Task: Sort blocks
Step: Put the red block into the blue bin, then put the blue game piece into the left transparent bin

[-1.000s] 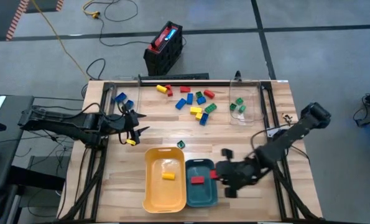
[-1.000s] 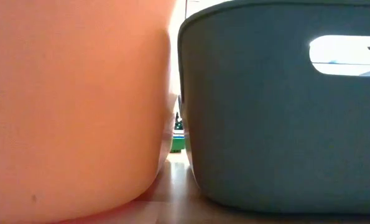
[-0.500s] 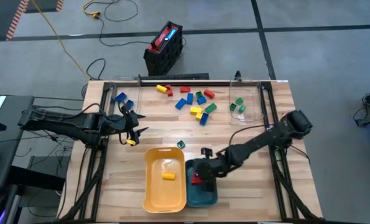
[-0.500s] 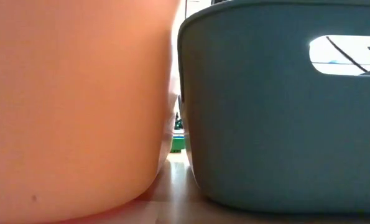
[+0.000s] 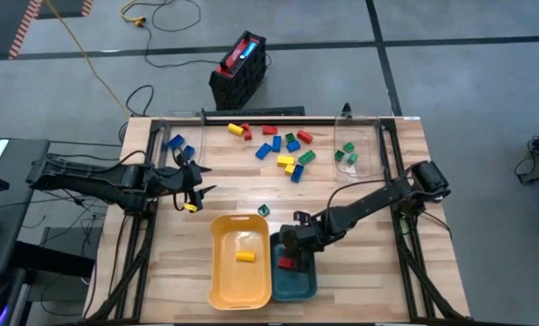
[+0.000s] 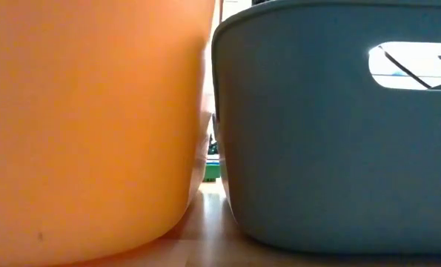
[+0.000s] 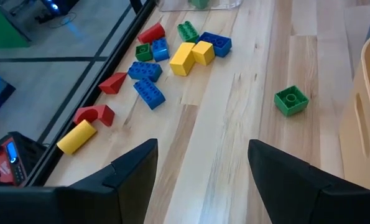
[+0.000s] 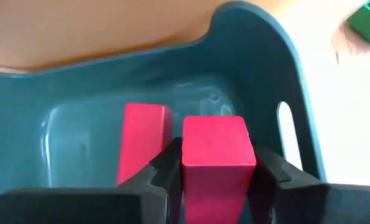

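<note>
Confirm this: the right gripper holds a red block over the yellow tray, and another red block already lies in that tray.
Wrong tray. The right wrist view shows the right gripper holding a red block over the teal tray, where another red block already lies. The rest stands.

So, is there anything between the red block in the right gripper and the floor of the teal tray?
Nothing visible blocks it. The right gripper holds a red block above the teal tray. Another red block already lies on the tray floor, beside the held one, not visibly under it.

Glossy plastic blocks (image 7: 185, 57), wooden table (image 5: 405, 154)
</note>
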Robot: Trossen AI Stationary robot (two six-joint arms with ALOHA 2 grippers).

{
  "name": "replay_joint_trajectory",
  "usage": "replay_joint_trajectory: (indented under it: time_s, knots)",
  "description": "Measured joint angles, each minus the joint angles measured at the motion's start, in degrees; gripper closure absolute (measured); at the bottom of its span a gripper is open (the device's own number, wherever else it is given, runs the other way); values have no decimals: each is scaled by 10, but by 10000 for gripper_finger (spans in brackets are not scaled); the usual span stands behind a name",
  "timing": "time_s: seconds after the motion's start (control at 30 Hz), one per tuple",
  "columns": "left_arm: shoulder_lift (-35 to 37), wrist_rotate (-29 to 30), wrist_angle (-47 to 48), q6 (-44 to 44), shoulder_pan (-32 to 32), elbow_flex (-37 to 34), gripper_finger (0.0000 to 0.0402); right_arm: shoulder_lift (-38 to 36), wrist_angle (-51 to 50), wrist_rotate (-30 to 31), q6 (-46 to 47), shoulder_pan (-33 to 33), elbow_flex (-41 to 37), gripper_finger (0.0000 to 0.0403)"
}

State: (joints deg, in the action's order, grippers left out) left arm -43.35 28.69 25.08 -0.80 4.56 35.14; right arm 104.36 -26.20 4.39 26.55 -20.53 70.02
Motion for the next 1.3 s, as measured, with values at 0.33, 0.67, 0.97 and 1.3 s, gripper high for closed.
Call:
replay_joint_trajectory:
  time_s: [0.33, 0.67, 0.97, 1.3]
  knots:
    - [0, 0, -1, 4, 0, 0, 157, -6, -2, -8, -12, 5, 0, 205]
    - [-13, 2, -5, -13, -32, 19, 157, -126, -56, 22, -74, 32, 0, 151]
    - [-103, -76, -39, -79, -165, 65, 157, -281, -67, 211, -196, 96, -70, 154]
    - [-270, -275, -65, -87, -298, 179, 157, -402, 105, 195, -221, 194, -247, 155]
